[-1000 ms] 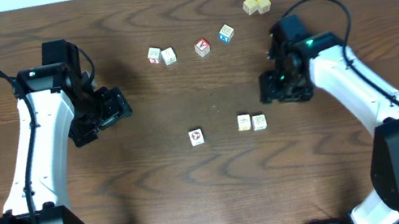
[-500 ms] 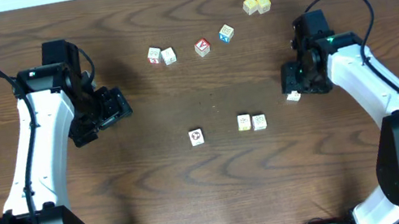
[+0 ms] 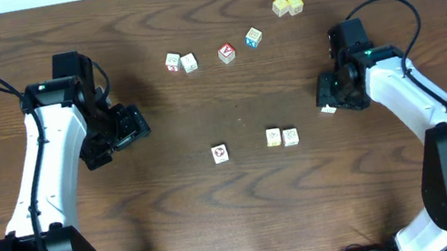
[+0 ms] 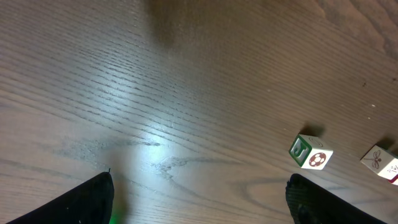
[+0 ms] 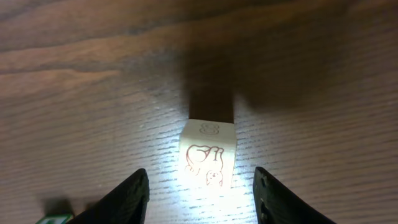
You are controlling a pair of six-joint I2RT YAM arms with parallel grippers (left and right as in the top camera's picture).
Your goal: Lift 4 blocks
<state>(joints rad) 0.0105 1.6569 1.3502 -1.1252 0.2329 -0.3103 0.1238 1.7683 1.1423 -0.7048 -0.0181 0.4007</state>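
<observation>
Block pair lies nearest on the table, the two side by side. A lone block sits to their left, well apart. It shows a red picture on top and, in the left wrist view, a green letter on one side. Farther and to the right, a fourth block stands on the wood between the fingers of the right gripper. Those fingers are apart, one on each side, and neither touches the block. At the left, the left gripper hangs over bare wood with its fingers spread wide. Farther still, two pale cubes sit side by side. A red cube and a blue cube follow to their right. Two yellow cubes lie farthest.
</observation>
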